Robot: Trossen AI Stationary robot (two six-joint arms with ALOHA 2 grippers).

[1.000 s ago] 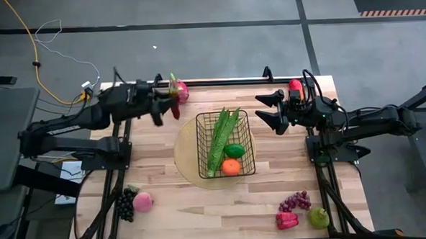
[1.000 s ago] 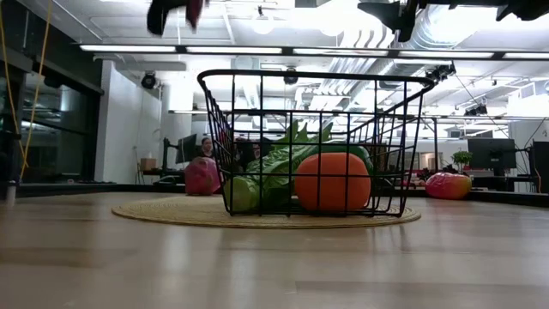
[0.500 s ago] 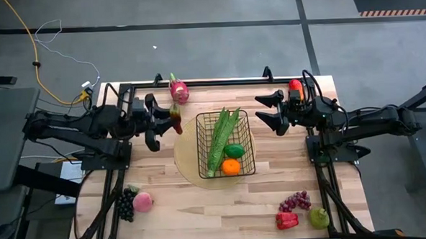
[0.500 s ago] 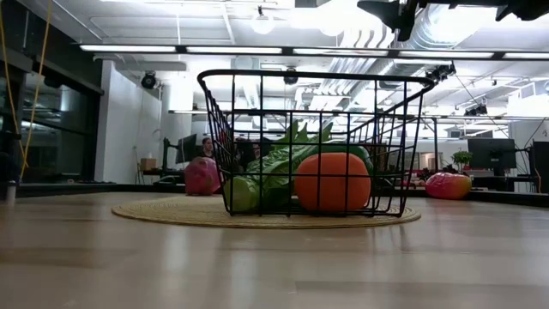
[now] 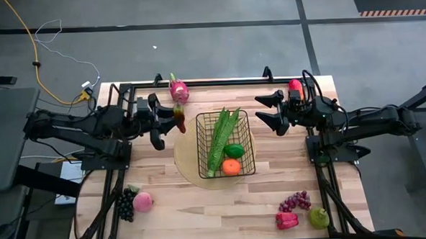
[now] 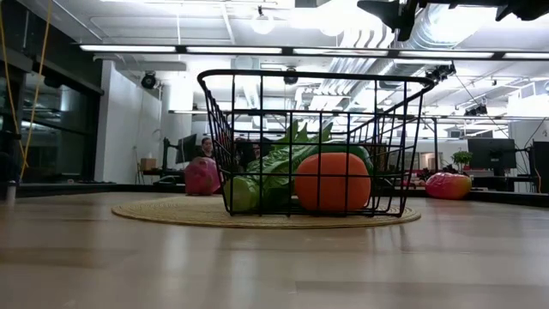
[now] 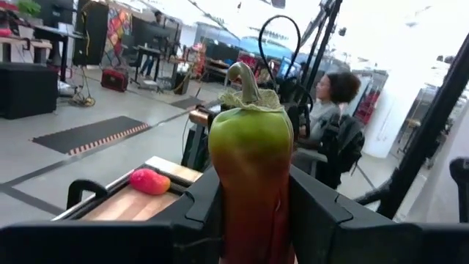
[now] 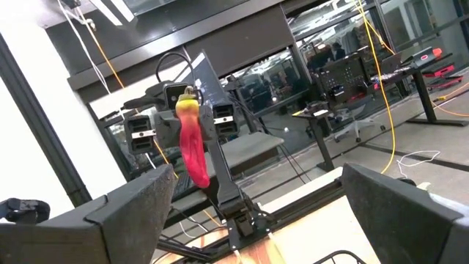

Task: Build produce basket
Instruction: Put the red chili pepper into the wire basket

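Observation:
The black wire basket (image 5: 226, 143) stands on a round tan disc (image 5: 189, 164) at mid-table and holds long green leaves (image 5: 222, 137), a green pepper (image 5: 234, 151) and an orange (image 5: 231, 167); it also shows in the low view (image 6: 313, 142). My left gripper (image 5: 168, 120) is in the air left of the basket, shut on a red chili (image 5: 178, 118) with a green-yellow stem end. My right gripper (image 5: 269, 110) is open and empty in the air right of the basket's far end. My left gripper pinches the chili's red body (image 7: 253, 220) between its two fingers, which come roughly level from the table's left and lie across it. The green stem end (image 7: 249, 125) sticks up past the fingers. In the right wrist view the chili (image 8: 193, 147) hangs clear of the table.
A pink dragon fruit (image 5: 177, 90) lies at the far edge, a reddish fruit (image 5: 294, 86) at the far right. Dark grapes (image 5: 124, 204) and a peach (image 5: 142, 202) lie near left. Red grapes (image 5: 296, 201), a red pepper (image 5: 287, 219) and a green apple (image 5: 318, 217) lie near right.
My left gripper has carried the chili from beside the dragon fruit toward the table's near edge, then a little toward the basket. It has left the top of the low view. It stays shut on the chili.

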